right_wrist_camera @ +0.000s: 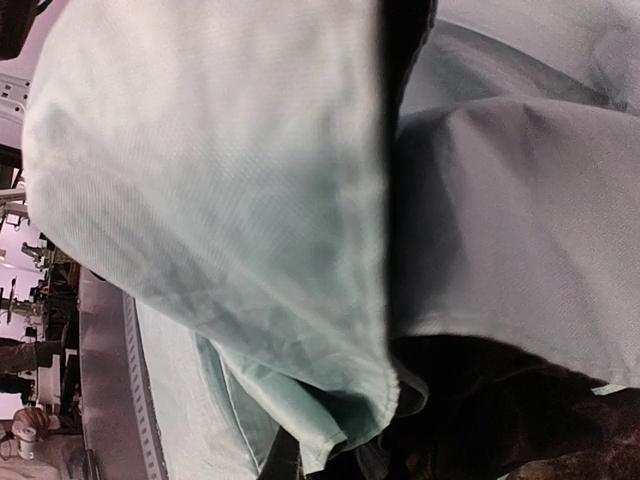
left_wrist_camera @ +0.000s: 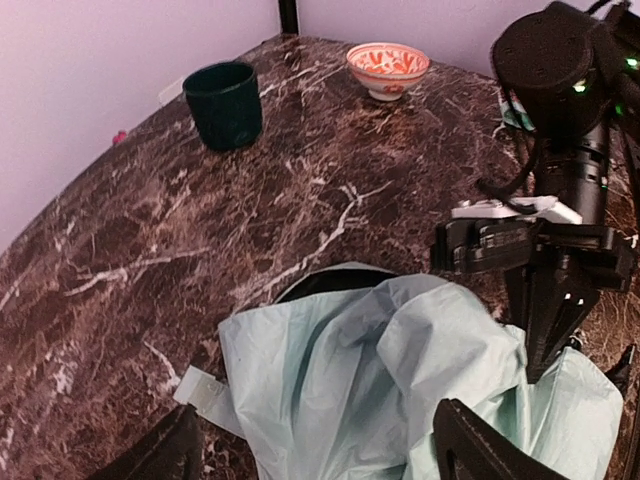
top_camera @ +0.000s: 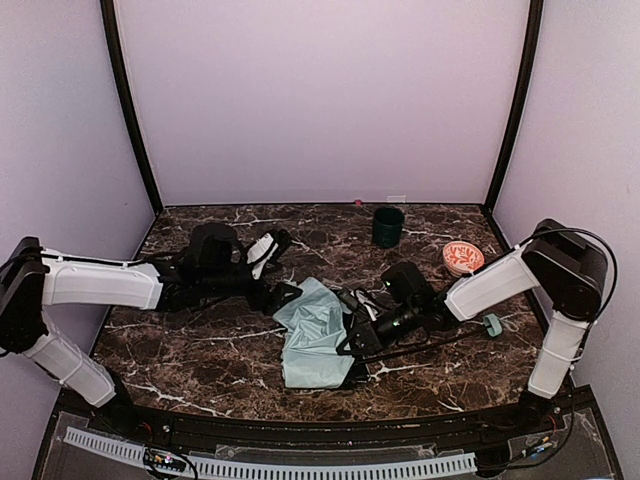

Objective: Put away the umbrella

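Lab test booth, lilac walls (top_camera: 320,100), black corner posts (top_camera: 132,110), marble table (top_camera: 200,365), left robot arm (top_camera: 100,283), right robot arm (top_camera: 490,283)

Umbrella (top_camera: 312,345) on table (top_camera: 200,350), centre — cup (top_camera: 388,226) behind it by back wall (top_camera: 320,100); bowl (top_camera: 462,257) right of cup.

Hidden and cropped parts.
Blurred umbrella canopy (right_wrist_camera: 200,200) fills right wrist view; left gripper (left_wrist_camera: 315,410) fingers cropped at lower edge.
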`<action>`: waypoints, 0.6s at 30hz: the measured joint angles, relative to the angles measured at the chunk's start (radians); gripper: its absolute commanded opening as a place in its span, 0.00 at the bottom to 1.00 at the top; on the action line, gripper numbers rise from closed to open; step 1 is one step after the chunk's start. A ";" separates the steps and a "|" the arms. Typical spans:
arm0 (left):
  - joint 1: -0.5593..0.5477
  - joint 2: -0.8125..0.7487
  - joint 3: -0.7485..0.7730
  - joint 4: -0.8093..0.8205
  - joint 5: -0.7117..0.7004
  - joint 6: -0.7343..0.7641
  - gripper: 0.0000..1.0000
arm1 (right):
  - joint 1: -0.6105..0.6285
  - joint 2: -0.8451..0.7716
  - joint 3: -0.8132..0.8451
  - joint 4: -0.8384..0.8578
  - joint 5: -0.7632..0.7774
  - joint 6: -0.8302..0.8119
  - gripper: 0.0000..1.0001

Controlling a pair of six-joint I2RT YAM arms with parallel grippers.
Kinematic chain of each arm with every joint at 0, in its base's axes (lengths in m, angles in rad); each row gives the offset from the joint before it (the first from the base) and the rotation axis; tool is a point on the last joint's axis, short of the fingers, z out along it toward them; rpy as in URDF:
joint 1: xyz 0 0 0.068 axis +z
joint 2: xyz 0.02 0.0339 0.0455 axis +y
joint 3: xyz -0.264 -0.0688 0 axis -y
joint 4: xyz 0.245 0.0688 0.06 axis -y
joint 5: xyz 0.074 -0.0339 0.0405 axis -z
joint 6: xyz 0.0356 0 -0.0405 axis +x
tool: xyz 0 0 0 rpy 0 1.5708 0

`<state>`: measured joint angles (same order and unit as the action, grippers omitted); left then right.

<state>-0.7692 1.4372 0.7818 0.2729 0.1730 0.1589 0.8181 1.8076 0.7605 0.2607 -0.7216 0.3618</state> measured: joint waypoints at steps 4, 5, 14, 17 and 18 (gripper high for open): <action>0.087 0.150 0.086 -0.043 0.009 -0.086 0.83 | 0.000 0.000 0.000 -0.003 0.002 0.008 0.00; 0.106 0.203 0.122 -0.059 0.010 -0.098 0.83 | 0.000 0.000 0.001 -0.005 0.003 0.009 0.00; 0.124 0.450 0.290 -0.192 0.237 -0.108 0.66 | 0.000 -0.005 0.013 -0.038 0.021 0.007 0.00; 0.117 0.450 0.290 -0.208 0.298 -0.104 0.45 | 0.000 -0.007 0.014 -0.045 0.030 0.007 0.00; 0.115 0.450 0.290 -0.210 0.311 -0.095 0.47 | 0.000 -0.007 0.015 -0.048 0.031 0.007 0.00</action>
<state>-0.6544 1.8870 1.0718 0.0628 0.4839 0.0643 0.8177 1.8004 0.7753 0.2131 -0.6903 0.3687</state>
